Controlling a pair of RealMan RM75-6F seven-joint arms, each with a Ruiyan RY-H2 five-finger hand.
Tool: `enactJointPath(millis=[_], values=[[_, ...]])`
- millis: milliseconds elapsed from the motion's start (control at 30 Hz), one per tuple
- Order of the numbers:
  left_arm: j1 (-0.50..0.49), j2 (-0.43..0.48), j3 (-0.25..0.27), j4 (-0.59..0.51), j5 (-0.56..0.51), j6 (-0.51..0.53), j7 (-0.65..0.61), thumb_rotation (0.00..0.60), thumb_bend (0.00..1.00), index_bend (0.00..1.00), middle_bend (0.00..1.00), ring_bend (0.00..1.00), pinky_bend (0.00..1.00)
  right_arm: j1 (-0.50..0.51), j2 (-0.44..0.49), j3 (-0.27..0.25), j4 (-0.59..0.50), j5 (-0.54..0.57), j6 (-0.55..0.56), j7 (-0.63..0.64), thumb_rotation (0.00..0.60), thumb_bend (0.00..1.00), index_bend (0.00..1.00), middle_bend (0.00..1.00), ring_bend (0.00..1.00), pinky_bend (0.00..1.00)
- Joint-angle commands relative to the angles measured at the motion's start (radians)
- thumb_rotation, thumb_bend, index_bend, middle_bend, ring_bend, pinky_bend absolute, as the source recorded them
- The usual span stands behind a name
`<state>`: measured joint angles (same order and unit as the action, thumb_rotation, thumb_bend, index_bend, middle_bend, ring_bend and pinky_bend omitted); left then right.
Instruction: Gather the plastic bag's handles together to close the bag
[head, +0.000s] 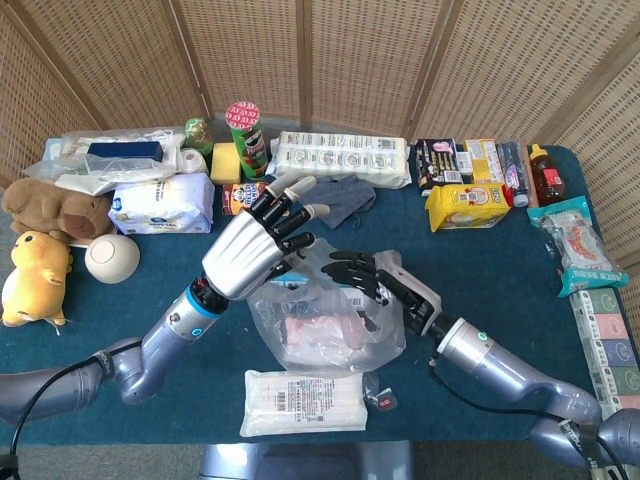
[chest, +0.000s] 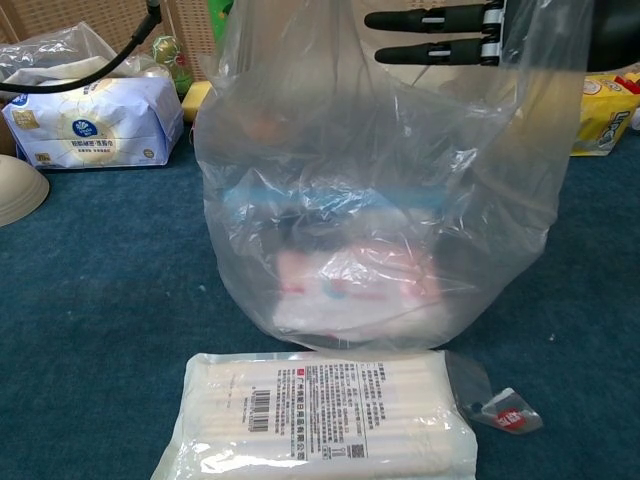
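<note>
The clear plastic bag (head: 320, 335) stands mid-table with pink and white packets inside; in the chest view the bag (chest: 380, 220) is stretched upward on both sides. My silver left hand (head: 255, 255) hovers over its left top edge with fingers spread; what lies under its palm is hidden. My black right hand (head: 375, 282) reaches in from the right, its fingers (chest: 440, 52) passed through the bag's right handle, whose plastic drapes over them. The two hands are close together above the bag's mouth.
A white flat packet (head: 305, 400) lies in front of the bag, a small wrapper (chest: 500, 410) to its right. Tissue pack (head: 160, 205), bowl (head: 112, 257), chip can (head: 245, 135), grey cloth (head: 335, 195) and yellow pack (head: 465, 207) crowd the back.
</note>
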<state>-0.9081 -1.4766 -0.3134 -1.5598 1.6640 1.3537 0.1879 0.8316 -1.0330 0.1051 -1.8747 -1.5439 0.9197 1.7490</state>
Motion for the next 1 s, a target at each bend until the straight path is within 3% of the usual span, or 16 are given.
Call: enactJointPath(millis=[33,1000], values=[[0.001,0.001,0.001,0.001,-0.002,0.0,-0.002,0.6,0.23,0.62,0.32,0.08,0.09,-0.004,0.001,0.004,0.007,0.005,-0.002,0.003,0.196,0.13,0.16,0.21,0.14,0.06],[-0.058,-0.049,-0.024,0.025,-0.037,-0.036,0.029,0.6,0.23,0.62,0.31,0.08,0.09,-0.008,-0.12,0.105,-0.048,0.125,-0.048,-0.12,0.194,0.13,0.17,0.27,0.18,0.13]])
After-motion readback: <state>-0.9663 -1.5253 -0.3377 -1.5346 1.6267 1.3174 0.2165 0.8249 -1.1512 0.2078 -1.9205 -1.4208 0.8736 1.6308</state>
